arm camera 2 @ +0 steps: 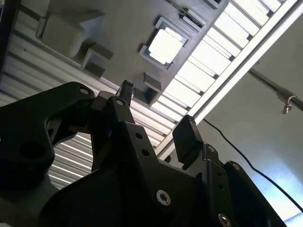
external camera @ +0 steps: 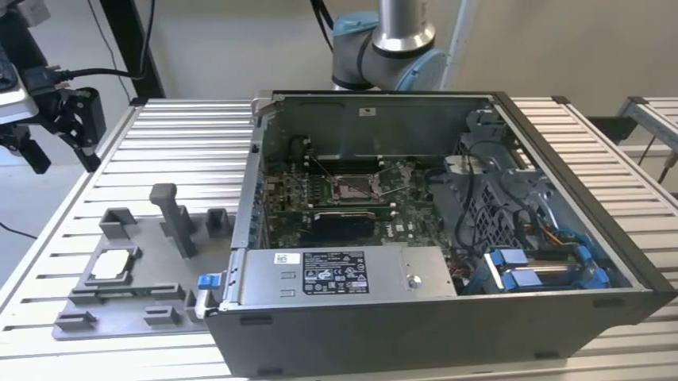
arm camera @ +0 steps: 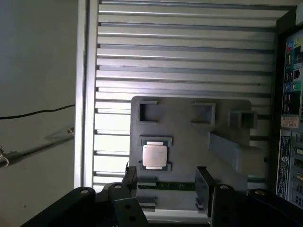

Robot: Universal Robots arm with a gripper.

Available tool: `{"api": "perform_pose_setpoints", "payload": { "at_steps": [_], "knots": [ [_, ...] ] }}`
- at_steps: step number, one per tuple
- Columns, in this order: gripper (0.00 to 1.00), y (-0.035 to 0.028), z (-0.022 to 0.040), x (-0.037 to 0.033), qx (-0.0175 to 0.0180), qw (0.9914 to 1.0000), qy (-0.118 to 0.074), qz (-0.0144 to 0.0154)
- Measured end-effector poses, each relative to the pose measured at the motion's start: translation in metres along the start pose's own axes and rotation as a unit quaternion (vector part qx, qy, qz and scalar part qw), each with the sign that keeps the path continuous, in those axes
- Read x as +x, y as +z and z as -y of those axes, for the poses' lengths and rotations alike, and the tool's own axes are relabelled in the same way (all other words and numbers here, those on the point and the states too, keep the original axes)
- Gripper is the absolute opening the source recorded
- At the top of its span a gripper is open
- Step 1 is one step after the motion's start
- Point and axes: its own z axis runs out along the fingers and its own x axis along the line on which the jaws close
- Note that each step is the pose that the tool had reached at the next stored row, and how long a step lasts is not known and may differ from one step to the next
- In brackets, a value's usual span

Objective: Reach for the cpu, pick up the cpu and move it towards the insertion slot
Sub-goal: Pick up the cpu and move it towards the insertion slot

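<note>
The cpu (external camera: 114, 264) lies flat, pale top up, in a square nest of the grey fixture plate (external camera: 159, 278) at the exterior view's left, beside the computer case. Both wrist views show the cpu (arm camera: 154, 156) (arm camera 2: 165, 47) ahead of the fingertips. My gripper (external camera: 60, 155) hangs well above the table's far left corner, away from the cpu, open with nothing between its black fingers (arm camera: 203, 176). The same open gripper (arm camera: 166, 174) (arm camera 2: 156, 106) shows in both wrist views. The insertion slot (external camera: 352, 186) sits on the green board inside the open case, framed in silver.
The grey computer case (external camera: 445, 317) stands open on the slatted aluminium table (external camera: 180, 151). A tall grey post (external camera: 170, 214) and small blocks rise from the fixture plate. The table's edge (arm camera: 83, 94) runs close to the fixture. The arm's base (external camera: 387, 48) stands behind the case.
</note>
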Motion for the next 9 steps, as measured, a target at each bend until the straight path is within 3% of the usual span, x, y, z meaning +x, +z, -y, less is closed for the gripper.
{"api": "perform_pose_setpoints", "payload": {
  "at_steps": [3,9],
  "knots": [
    [1.00,0.0005,0.0000,0.0001,0.0000,1.00000,0.000,0.0000],
    [1.00,0.0100,0.0004,0.0000,0.0000,1.00000,0.000,0.0000]
  ]
}}
